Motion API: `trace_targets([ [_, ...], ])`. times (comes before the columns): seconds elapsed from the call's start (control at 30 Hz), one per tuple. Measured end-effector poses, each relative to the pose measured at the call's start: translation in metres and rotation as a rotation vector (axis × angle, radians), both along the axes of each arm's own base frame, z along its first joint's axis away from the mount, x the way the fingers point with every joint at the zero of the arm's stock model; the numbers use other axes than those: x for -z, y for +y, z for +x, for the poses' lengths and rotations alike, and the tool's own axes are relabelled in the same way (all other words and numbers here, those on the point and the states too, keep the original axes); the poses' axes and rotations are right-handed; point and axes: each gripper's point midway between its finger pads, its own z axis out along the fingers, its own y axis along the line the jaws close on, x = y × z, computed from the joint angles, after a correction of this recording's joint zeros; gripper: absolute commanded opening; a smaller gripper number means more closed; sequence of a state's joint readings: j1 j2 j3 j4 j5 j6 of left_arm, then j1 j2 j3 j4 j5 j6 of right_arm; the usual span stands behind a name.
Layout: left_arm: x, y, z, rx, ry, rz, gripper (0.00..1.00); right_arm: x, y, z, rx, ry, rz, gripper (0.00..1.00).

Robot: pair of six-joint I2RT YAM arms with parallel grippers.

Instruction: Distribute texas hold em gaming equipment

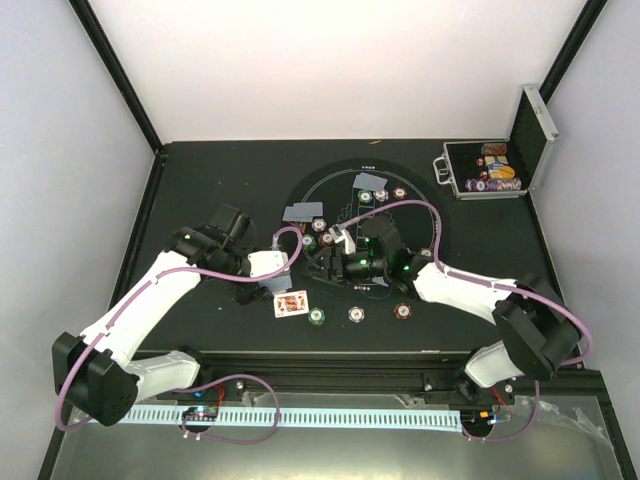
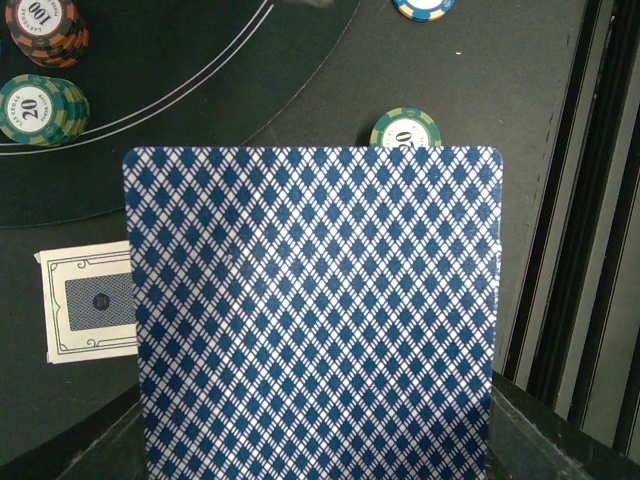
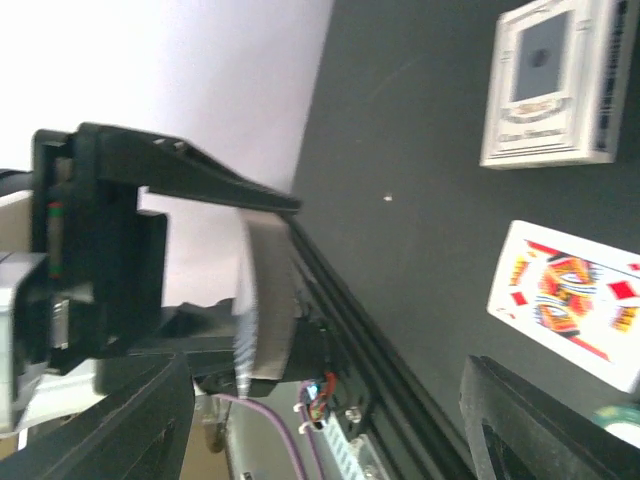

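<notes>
Black bench (image 1: 200, 190) carries a round mat (image 1: 325, 185) marked with white lines. Beyond the mat's far right edge stands a silver-edged case (image 1: 485, 170) with its lid up.

The left end effector (image 1: 262, 270) sits at the mat's near left edge. It is clamped on a deck of cards, held upright, whose blue lattice back fills most of the left wrist view. The right end effector (image 3: 325, 425) hangs over the mat's near half, its fingers spread wide with nothing between them.

Two card piles (image 1: 303, 212) lie face down, one on the mat's left side and one toward its far side. A white-bordered deck box (image 2: 90, 305) lies just off the mat's near left edge. A face-up court card (image 1: 290, 303) lies near it.

Chip stacks (image 1: 319, 232) stand on the mat's left and far parts. Three chips (image 1: 356, 313) lie singly in a row along the mat's near edge.
</notes>
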State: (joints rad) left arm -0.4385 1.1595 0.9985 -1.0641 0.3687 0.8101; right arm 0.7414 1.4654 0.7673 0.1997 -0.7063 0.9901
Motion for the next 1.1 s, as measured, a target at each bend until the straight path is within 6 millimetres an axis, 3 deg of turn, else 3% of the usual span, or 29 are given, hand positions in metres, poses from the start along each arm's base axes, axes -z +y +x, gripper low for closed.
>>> trace_targets([
  [0.13,0.000,0.000,0.000,0.001,0.001,-0.002,0.02,-0.011,0.019,-0.011,-0.039,0.002,0.060,0.74],
  [0.4,-0.004,-0.002,0.001,0.002,-0.008,-0.010,0.02,0.002,0.054,-0.018,-0.100,0.058,0.076,0.71],
  [0.6,-0.005,-0.002,0.002,0.002,-0.008,-0.011,0.02,-0.001,0.072,-0.020,-0.140,0.069,0.112,0.68],
  [0.8,-0.005,-0.002,0.002,0.002,-0.008,-0.009,0.02,0.016,0.076,-0.020,-0.148,0.113,0.102,0.57],
  [0.97,-0.004,-0.002,0.002,0.001,-0.008,-0.008,0.02,0.014,0.074,-0.016,-0.150,0.104,0.123,0.51],
  [1.1,-0.005,-0.002,0.003,0.001,-0.012,-0.009,0.02,0.012,0.062,-0.012,-0.137,0.093,0.140,0.45],
])
